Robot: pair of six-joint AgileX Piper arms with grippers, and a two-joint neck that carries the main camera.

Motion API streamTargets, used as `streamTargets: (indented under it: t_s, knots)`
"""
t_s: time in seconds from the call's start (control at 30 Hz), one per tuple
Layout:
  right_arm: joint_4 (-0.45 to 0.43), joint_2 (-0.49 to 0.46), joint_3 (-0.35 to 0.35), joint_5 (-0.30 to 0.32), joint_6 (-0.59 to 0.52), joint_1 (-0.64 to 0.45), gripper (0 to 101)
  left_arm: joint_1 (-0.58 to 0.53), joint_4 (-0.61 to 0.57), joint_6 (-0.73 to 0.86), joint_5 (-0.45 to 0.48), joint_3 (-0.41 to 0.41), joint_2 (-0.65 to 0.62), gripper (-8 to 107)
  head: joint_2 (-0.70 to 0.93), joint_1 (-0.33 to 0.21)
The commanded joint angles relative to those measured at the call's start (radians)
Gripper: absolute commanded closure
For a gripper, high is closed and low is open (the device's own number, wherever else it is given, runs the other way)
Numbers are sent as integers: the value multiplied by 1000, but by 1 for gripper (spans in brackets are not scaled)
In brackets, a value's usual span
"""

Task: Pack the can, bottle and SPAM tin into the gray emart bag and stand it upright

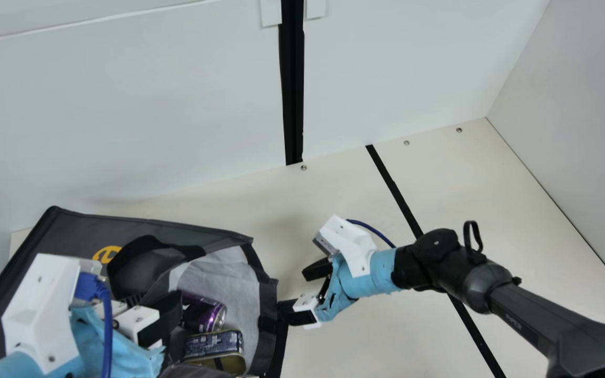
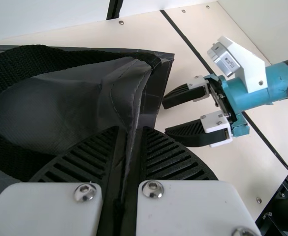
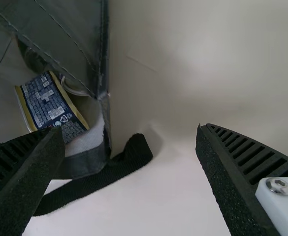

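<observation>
"So, what's nearest?"

"The left claw (image 1: pixel 158 303), closed on a fold of the gray emart bag (image 1: pixel 79 223); the left wrist view shows the fabric pinched between its ribbed fingers (image 2: pixel 92 157)."

"And the groceries?"

"The SPAM tin (image 1: pixel 213 344) sits just inside the bag's mouth, its navy label showing. Right beside it, a little farther in, is the purple can (image 1: pixel 202 313). Both rest on the pale lining (image 1: pixel 229 278)."

"How's the bag lying?"

"On its side on the tabletop (image 1: pixel 344 184), opening toward the right arm. One black handle (image 1: pixel 145 252) loops up near the yellow emblem (image 1: pixel 106 254)."

"The right claw (image 1: pixel 293 293)?"

"Just beyond the mouth, its fingers spread wide. One is right by the bag's edge; I can't tell whether they touch."

"Past that?"

"A black strip (image 1: pixel 394 189) across the tabletop, then white panels (image 1: pixel 124 121) with a dark upright band (image 1: pixel 293 84) between them."
</observation>
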Motion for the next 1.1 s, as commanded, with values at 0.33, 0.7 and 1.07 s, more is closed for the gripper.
streamTargets:
  t_s: [0.33,0.7,1.07]
  knots:
    - [70,112,-57,-17,-18,107,6,0,0,0,0,0,0,107,-1,-23]
    - [112,219,-144,-25,-15,187,6,0,0,0,0,0,0,107,-1,-23]
    - [134,278,-187,-9,-7,214,66,0,0,0,0,0,0,107,-1,-23]
